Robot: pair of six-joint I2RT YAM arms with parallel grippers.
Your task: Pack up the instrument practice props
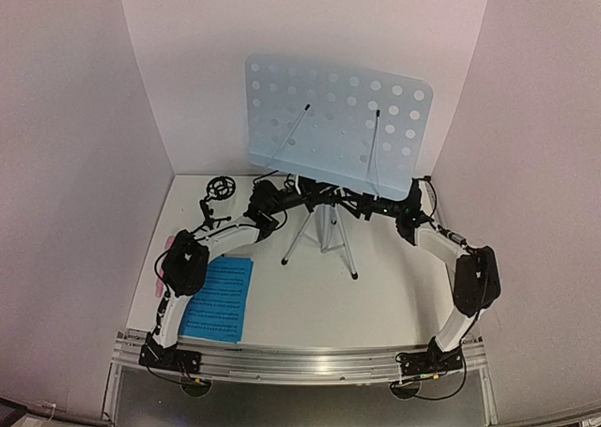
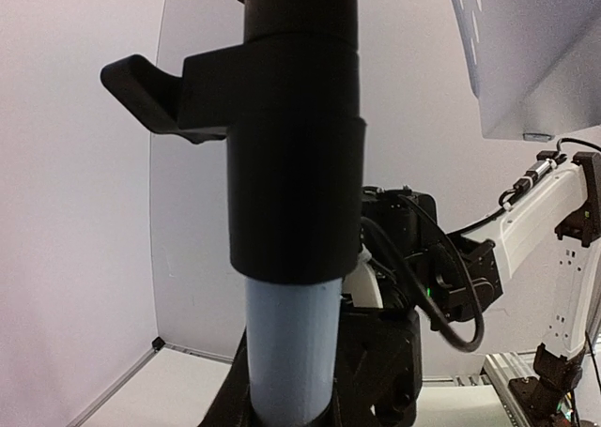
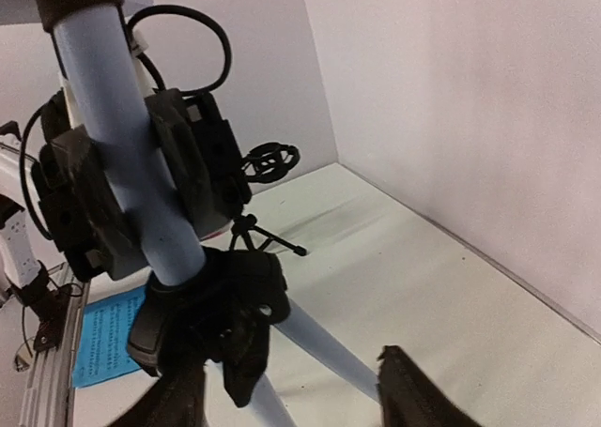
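Note:
The pale perforated music stand (image 1: 338, 117) stands mid-table on its silver tripod (image 1: 324, 235). My left gripper (image 1: 270, 202) is shut on the stand's pale pole (image 2: 291, 343), just below a black collar (image 2: 296, 164). My right gripper (image 1: 364, 205) is open, with the tripod's black hub (image 3: 221, 305) and one leg (image 3: 329, 338) between its fingers (image 3: 413, 399). The black tripod mic stand (image 1: 221, 189) stands at the back left. A blue sheet-music page (image 1: 218, 298) lies flat at the front left. A pink sliver (image 1: 170, 245), perhaps the microphone, shows beside the left arm.
White walls close the table on the left, back and right. A metal rail (image 1: 300, 361) runs along the near edge. The mic stand (image 3: 268, 164) stands just to the music stand's left side. Both arms meet under the stand's desk.

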